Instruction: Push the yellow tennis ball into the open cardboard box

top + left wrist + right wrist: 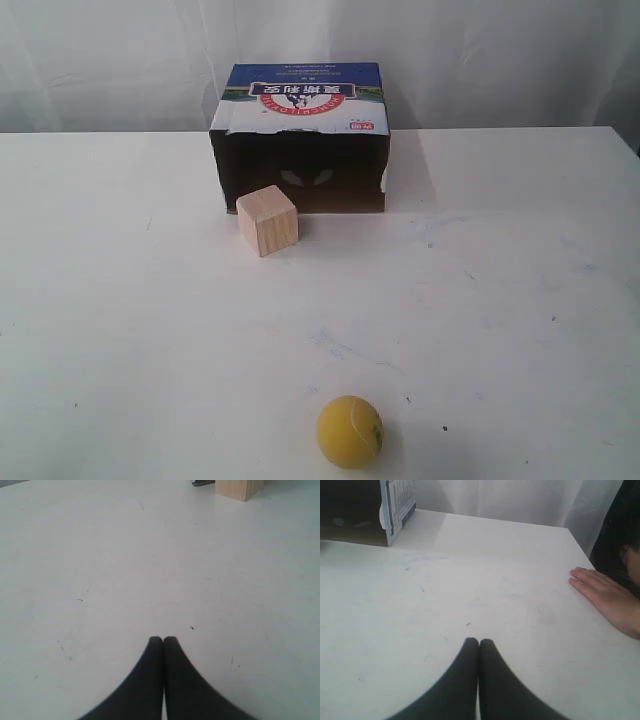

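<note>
The yellow tennis ball (350,431) rests on the white table near the front edge of the exterior view. Far behind it stands the open cardboard box (300,135), its dark opening facing the front and its blue, white and red panel on top. One corner of that box (367,510) also shows in the right wrist view. Neither arm appears in the exterior view. My left gripper (163,640) is shut above bare table with nothing in it. My right gripper (478,642) is shut and empty too. The ball shows in neither wrist view.
A pale wooden cube (267,220) sits just in front of the box's left part, and its corner (239,488) shows in the left wrist view. A person's hand (605,597) lies flat on the table edge in the right wrist view. A white curtain hangs behind the table.
</note>
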Robot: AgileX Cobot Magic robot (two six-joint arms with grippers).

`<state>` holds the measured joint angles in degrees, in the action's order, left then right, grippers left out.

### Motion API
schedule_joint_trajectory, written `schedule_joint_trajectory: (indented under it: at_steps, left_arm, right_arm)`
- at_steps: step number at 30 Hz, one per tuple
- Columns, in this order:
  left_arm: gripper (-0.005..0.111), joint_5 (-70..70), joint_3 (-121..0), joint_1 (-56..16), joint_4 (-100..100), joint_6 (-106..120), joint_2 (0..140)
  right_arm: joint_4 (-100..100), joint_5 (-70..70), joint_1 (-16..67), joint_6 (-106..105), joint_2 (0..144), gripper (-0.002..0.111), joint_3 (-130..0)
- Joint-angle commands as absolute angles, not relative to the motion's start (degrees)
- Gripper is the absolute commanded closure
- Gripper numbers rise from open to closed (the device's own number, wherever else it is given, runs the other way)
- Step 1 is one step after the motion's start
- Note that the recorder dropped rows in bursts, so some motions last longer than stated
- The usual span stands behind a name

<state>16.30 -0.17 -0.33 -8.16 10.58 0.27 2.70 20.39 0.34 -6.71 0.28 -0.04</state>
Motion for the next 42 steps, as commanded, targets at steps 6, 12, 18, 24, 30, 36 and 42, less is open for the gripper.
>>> schedule_joint_trajectory:
  at_steps: [6, 12, 18, 24, 30, 36, 42]
  left_arm:
    - [0.107, 16.26, 0.00, -0.67, -8.58, 10.53, 0.00]
    - [0.107, 16.26, 0.00, -0.67, -8.58, 10.53, 0.00]
    - [0.107, 16.26, 0.00, -0.67, -8.58, 10.53, 0.00]
    - [0.107, 16.26, 0.00, -0.67, -8.58, 10.53, 0.00]
    - [0.107, 16.26, 0.00, -0.67, -8.58, 10.53, 0.00]
    - [0.107, 16.26, 0.00, -0.67, -8.58, 10.53, 0.00]
    - [0.107, 16.26, 0.00, -0.67, -8.58, 10.53, 0.00]
  right_arm:
    - [2.14, 20.01, 0.00, -7.78, 0.00, 0.108, 0.00]
    - [-3.45, 18.68, 0.00, -15.85, 0.00, 0.108, 0.00]
    - [1.72, -13.11, 0.00, -12.86, 0.00, 0.108, 0.00]
    - [8.37, -43.77, 0.00, -4.84, 0.00, 0.108, 0.00]
    - [25.62, -52.87, 0.00, -5.32, 6.20, 0.108, -10.98]
    - [6.80, -56.86, 0.00, -0.43, 35.97, 0.108, -40.84]
    - [5.69, -41.50, 0.00, 9.20, 63.84, 0.108, -53.55]
